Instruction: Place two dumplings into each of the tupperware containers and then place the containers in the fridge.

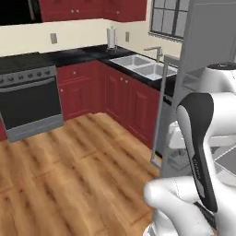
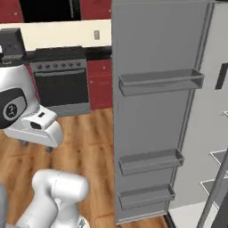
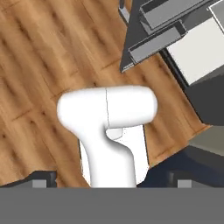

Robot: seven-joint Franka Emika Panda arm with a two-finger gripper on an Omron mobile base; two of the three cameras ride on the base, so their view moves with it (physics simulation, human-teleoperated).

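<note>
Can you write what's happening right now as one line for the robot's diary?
fridge: door open, door shelves bare | gripper: open, holding nothing, over wood floor | stove: shut

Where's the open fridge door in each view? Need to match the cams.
Left base view: fridge door seen at an angle, upper right, behind the arm.
Right base view: its inner face with three door shelves spans the centre, top to bottom.
Hand view: its lower edge and shelves sit top right, above the wood floor.
Shared landmark: the stove, at left and at upper left.
</note>
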